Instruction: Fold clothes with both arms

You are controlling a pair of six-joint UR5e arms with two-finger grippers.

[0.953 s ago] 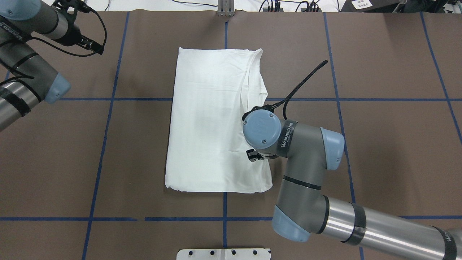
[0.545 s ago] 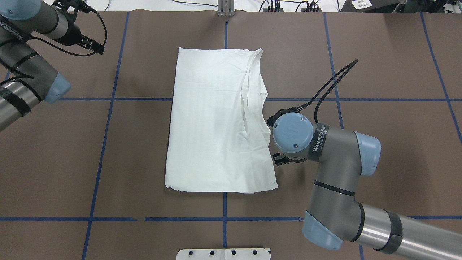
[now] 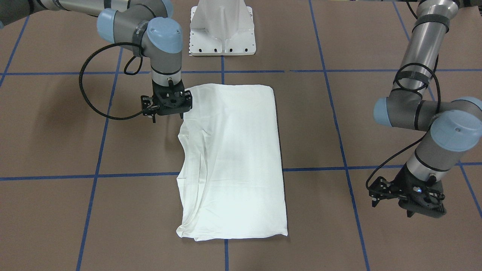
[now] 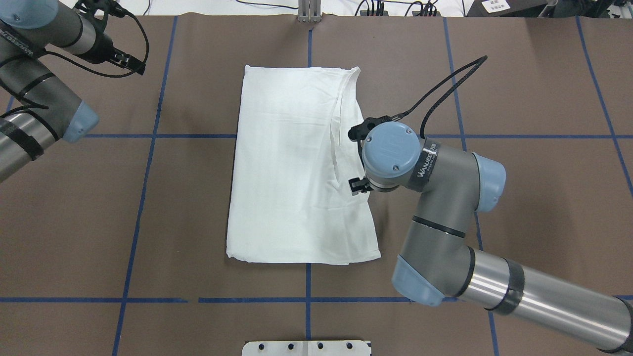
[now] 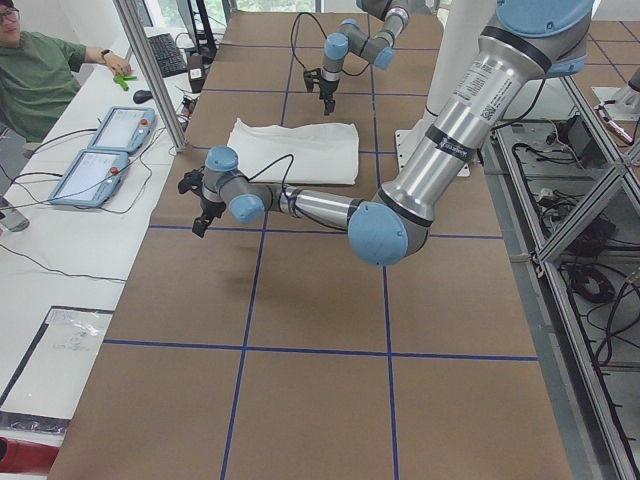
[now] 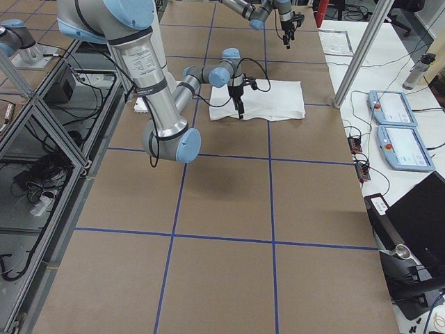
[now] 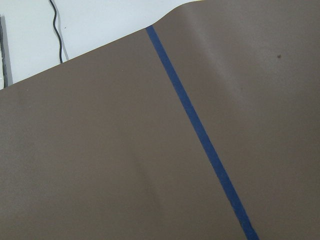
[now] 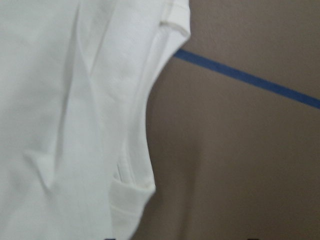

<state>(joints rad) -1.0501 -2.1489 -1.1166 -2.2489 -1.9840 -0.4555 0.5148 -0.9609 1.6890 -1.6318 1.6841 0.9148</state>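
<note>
The clothes are one white shirt (image 4: 292,163), folded into a long rectangle and lying flat mid-table, with loose creases along its right edge (image 3: 192,150). My right gripper (image 3: 167,116) hovers open over that edge near the shirt's robot-side end, nothing between its fingers. The right wrist view shows the shirt's edge (image 8: 65,125) with a hemmed cuff (image 8: 125,205) and bare table beside it. My left gripper (image 3: 391,209) hangs open and empty over bare table far left of the shirt. The left wrist view shows table, blue tape and a white surface with a black cable beyond the edge.
Brown table cover (image 4: 519,74) carries a grid of blue tape lines. The white pedestal base (image 3: 222,34) stands at the robot-side edge. A seated person (image 5: 40,70) and control tablets (image 5: 100,150) are beyond the far table edge.
My right arm swung right, off the shirt, then moved away from the robot back over the shirt's right edge. The shirt's near right corner shifted slightly outward. The left arm barely moved.
</note>
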